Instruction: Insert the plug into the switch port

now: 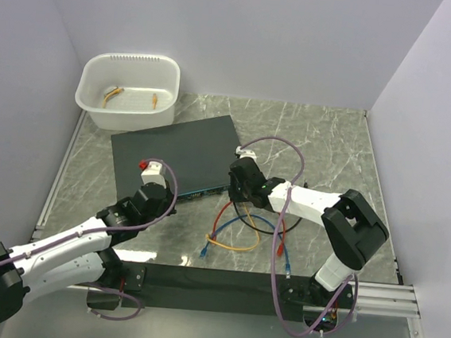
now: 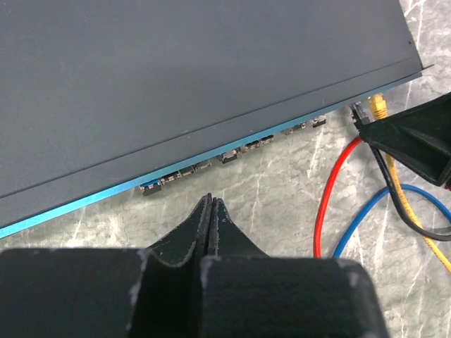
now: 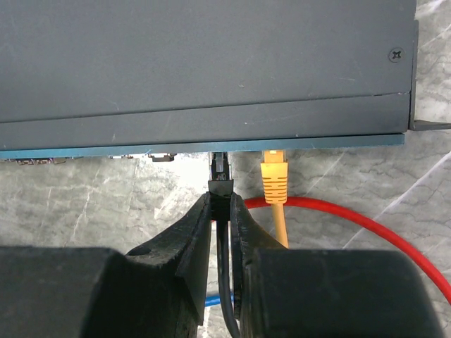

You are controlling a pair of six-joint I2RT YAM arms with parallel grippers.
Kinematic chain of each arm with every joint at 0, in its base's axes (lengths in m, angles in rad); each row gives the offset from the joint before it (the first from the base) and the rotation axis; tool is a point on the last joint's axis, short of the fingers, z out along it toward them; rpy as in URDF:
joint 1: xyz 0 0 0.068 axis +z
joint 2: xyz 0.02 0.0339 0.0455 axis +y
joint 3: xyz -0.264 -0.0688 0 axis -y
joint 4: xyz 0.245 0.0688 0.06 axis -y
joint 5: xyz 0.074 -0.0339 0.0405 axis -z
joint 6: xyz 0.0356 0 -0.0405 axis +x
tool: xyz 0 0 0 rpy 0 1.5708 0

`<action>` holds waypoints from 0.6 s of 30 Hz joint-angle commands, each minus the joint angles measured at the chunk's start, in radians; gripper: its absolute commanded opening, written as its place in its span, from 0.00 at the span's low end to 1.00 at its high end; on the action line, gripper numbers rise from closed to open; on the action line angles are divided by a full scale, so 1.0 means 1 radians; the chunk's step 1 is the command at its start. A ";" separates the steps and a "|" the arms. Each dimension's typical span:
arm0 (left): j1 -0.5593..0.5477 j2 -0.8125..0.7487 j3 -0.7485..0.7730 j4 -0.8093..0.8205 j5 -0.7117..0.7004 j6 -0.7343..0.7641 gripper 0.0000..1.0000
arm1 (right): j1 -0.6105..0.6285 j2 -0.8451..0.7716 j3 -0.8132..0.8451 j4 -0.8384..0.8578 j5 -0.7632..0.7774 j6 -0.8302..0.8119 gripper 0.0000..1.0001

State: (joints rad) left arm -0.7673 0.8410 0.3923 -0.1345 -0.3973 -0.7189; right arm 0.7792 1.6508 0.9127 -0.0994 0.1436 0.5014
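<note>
A flat black box lies on the marble table. Its narrow teal-blue face carries a row of small square ports. My right gripper is shut on a black plug. The plug's tip sits at a port in the teal face; how deep it sits is hidden by the box's overhang. A yellow plug sits in the port just to its right. In the top view the right gripper is at the box's near right corner. My left gripper is shut and empty, just in front of the teal face.
Red, blue and yellow cables lie looped on the marble in front of the box. A white tub with orange cables in it stands at the back left. Grey walls close in the table.
</note>
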 commanded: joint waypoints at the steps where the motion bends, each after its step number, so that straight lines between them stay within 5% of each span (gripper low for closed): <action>1: 0.003 0.012 -0.006 0.038 -0.029 0.001 0.00 | 0.002 -0.006 0.045 0.036 0.056 0.015 0.00; 18: 0.003 -0.048 -0.052 0.068 -0.052 -0.011 0.01 | 0.005 -0.017 0.064 0.060 0.073 0.023 0.00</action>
State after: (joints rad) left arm -0.7670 0.8215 0.3607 -0.1097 -0.4259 -0.7227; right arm 0.7811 1.6508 0.9184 -0.1055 0.1513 0.5087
